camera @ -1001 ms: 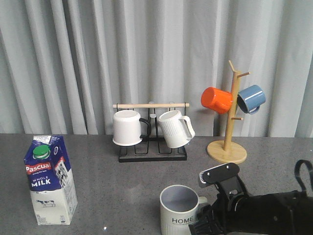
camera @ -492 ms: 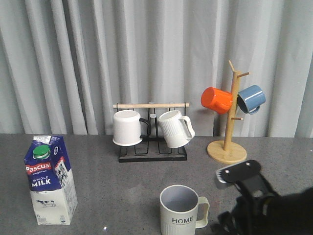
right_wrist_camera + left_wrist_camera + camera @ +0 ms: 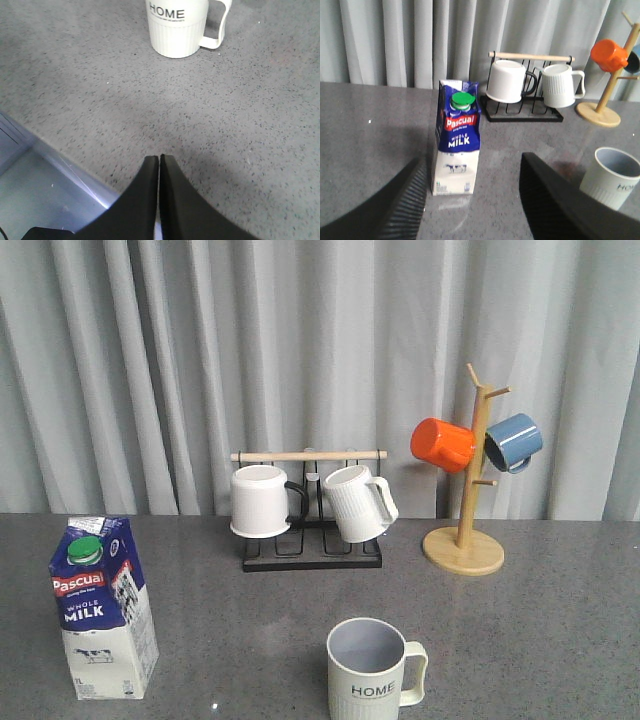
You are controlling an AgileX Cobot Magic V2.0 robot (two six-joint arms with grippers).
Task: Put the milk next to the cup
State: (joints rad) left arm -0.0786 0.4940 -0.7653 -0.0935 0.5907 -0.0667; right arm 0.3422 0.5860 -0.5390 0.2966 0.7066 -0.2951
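Nearest my right wrist camera, the right tool (image 3: 159,165) has its two dark fingers pressed together with nothing between them, poised over bare speckled grey bench (image 3: 260,125) close to its front edge. Just beyond those fingertips I see the cup (image 3: 177,25), its ribbed cream wall and black "HOME" lettering facing me and its handle off to one side.

On the left wrist camera, the left tool (image 3: 472,192) is spread wide, its fingers (image 3: 402,202) well apart and empty, framing the milk (image 3: 456,137) without touching it. The carton stands upright on the bench, green cap up, blue upper part and white lower part with the cow picture toward the lens.

From the front view, neither arm shows. The milk (image 3: 101,607) stands at the near left of the bench, and the cup (image 3: 370,672) sits at the near centre, handle pointing right, well apart from the carton with open grey bench between them.

Farther back, a black wire rack (image 3: 310,540) with a wooden bar holds a white mug with a black handle (image 3: 262,501) and a white ribbed mug (image 3: 358,503). To its right, a wooden mug tree (image 3: 470,510) carries an orange mug (image 3: 442,445) and a blue mug (image 3: 514,442). Grey curtains (image 3: 150,360) hang behind everything.
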